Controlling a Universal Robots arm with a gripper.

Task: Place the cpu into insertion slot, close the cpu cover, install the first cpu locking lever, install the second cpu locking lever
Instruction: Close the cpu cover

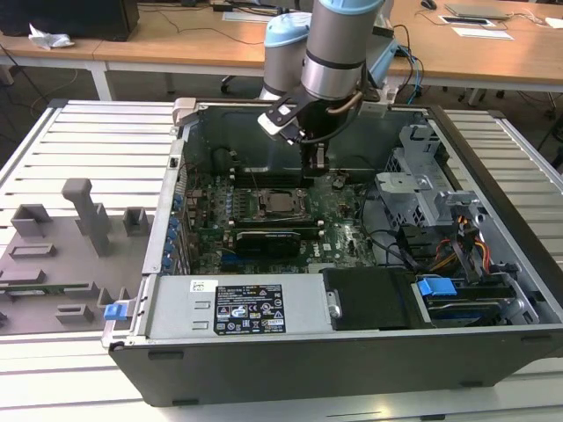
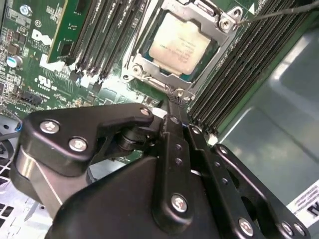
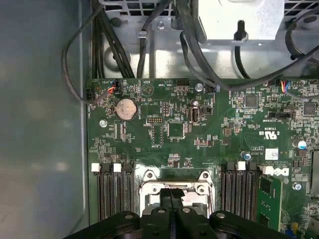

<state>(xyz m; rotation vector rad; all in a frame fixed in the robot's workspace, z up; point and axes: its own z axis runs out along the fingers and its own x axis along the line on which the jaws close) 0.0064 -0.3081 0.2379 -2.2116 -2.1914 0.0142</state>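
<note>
The end effector (image 2: 170, 107) is clenched, grasping nothing, its tips at the near edge of the cpu cover (image 2: 142, 67), likely narrowed to push rather than grip. Just beyond, the cpu (image 2: 180, 44) lies in the insertion slot (image 2: 195, 76) under that frame.

This looks like a robot lab set up in an office room. An open computer case (image 1: 352, 369) lies on its side on a tabletop (image 1: 97, 141) made of long grey metal strips. A big robot arm (image 1: 339, 44) reaches down into the case. Near the tabletop's edge at the exterior view's left sits a grey plastic tray (image 1: 62, 255) with blocks and slots for holding parts. Behind it all stand long wooden desks (image 1: 176, 44) with white papers (image 1: 482, 32) and cables (image 1: 413, 66) on them.
</note>
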